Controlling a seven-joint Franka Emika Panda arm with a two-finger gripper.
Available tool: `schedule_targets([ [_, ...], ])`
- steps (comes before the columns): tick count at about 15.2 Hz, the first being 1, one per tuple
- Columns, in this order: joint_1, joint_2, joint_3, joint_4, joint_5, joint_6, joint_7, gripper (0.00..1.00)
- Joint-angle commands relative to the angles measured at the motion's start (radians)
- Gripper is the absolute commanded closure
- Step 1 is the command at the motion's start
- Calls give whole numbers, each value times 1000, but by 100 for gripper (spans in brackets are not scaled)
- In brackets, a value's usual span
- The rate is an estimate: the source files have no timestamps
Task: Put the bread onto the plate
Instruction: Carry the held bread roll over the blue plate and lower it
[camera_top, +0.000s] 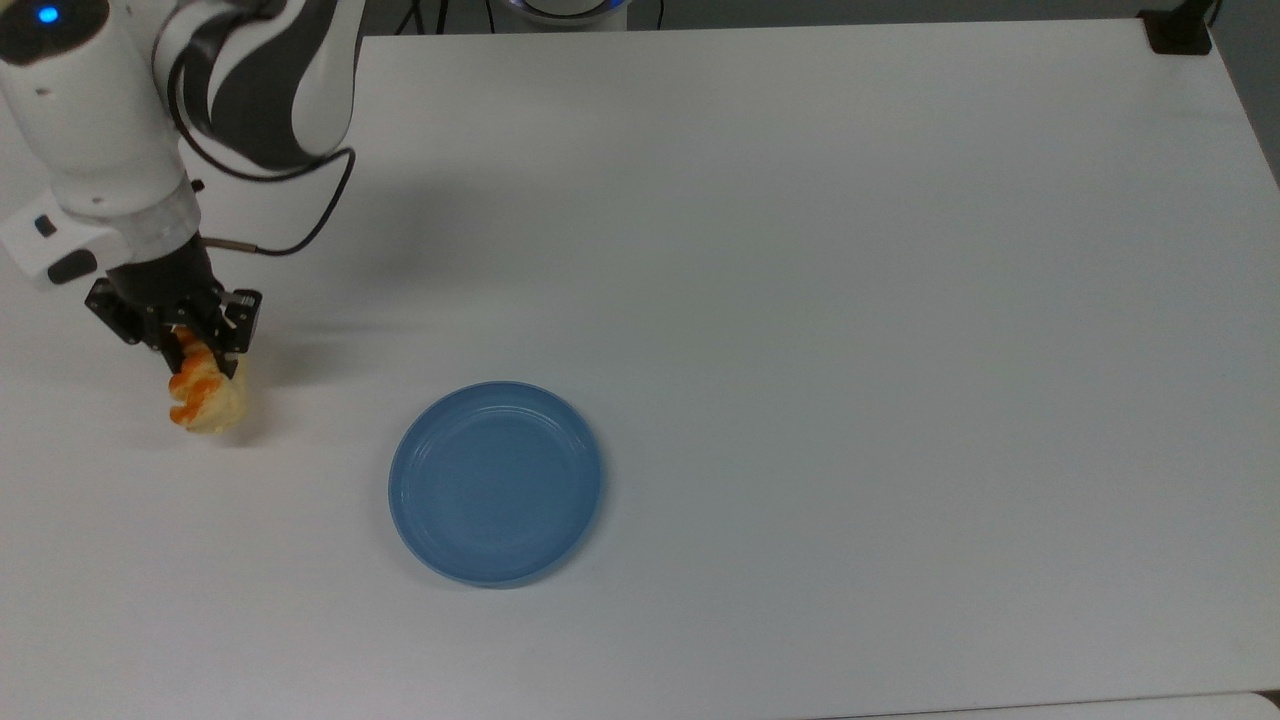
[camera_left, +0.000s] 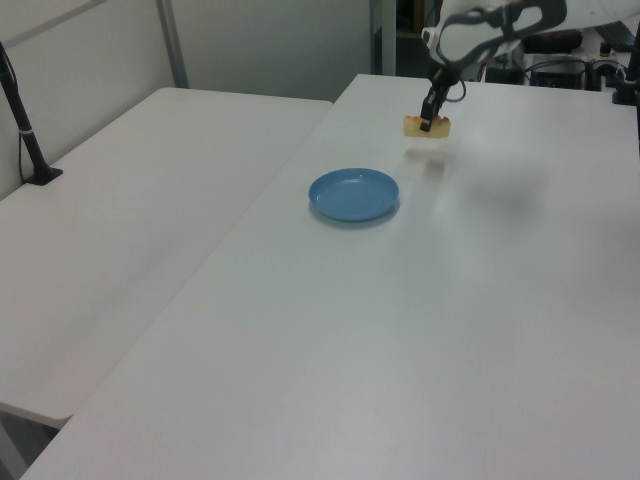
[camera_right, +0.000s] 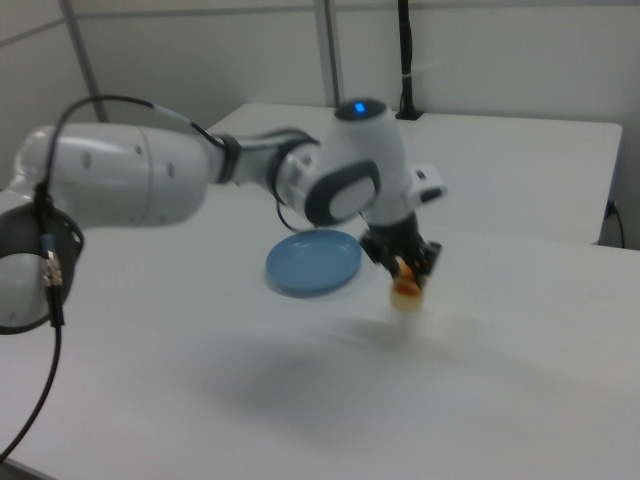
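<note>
the black two-finger tool (camera_top: 196, 352) at the end of the white and dark grey arm (camera_top: 110, 110) is closed on the middle of the small oblong cream bread with orange-brown stripes (camera_top: 207, 392), its fingers pinching the bun from both sides. in the left view the bread (camera_left: 427, 126) hangs clear above the white table (camera_left: 420, 330), with a faint shadow on the surface below it. in the right view the bun (camera_right: 406, 287) dangles beneath the tool (camera_right: 404, 262), tilted downward.

the round, shallow, medium-blue plate (camera_top: 496, 482) lies flat on the table (camera_top: 800, 300), nothing on it. in the top view it sits well to the right of the bread and a little nearer the lower edge. in the left view the plate (camera_left: 353, 194) lies nearer than the bread and to the left view's left; in the right view the plate (camera_right: 313, 263) is just to the right view's left of the tool.
</note>
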Motion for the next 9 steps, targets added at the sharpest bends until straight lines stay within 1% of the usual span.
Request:
schedule_targets([
  [1,103,-73,3,41,-33,-176,223,56],
  [3,155,-61,10,75,-44,-195,341,56],
  [4,184,-54,28,90,-61,-193,416,56],
  [5,201,-38,48,101,-79,-187,460,56],
  [8,210,28,111,176,-121,-169,584,55],
  [9,221,39,123,177,-141,-143,607,55],
])
